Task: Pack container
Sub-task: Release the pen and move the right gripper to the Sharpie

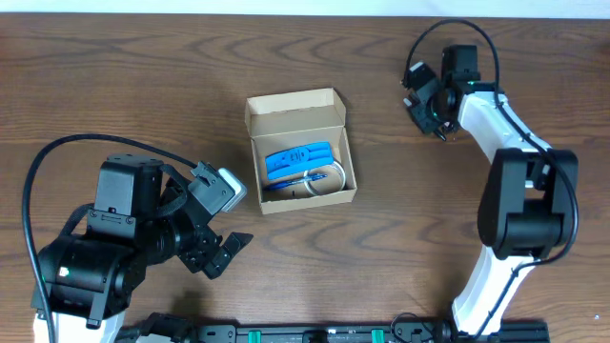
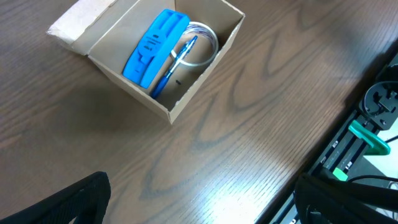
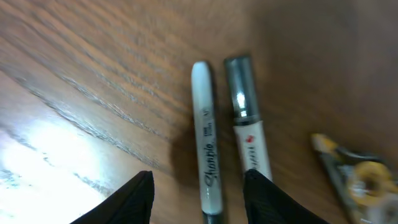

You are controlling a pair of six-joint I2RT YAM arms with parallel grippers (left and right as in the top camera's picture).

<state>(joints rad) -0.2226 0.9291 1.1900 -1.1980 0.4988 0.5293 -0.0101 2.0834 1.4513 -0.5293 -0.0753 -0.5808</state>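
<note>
The container sits lid-open mid-width on the counter, toward the far edge, holding a blue packet, a blue pen and a white coil. The left tool hovers with its fingers spread near the near-left corner. The right tool, by the far-right corner, is part open either side of a Sharpie marker, with a second marker just beside it.

L gripper high at near-left, angled toward centre, jaws spread wide. R arm stretched to far-right; R gripper pointing down, jaws apart.
</note>
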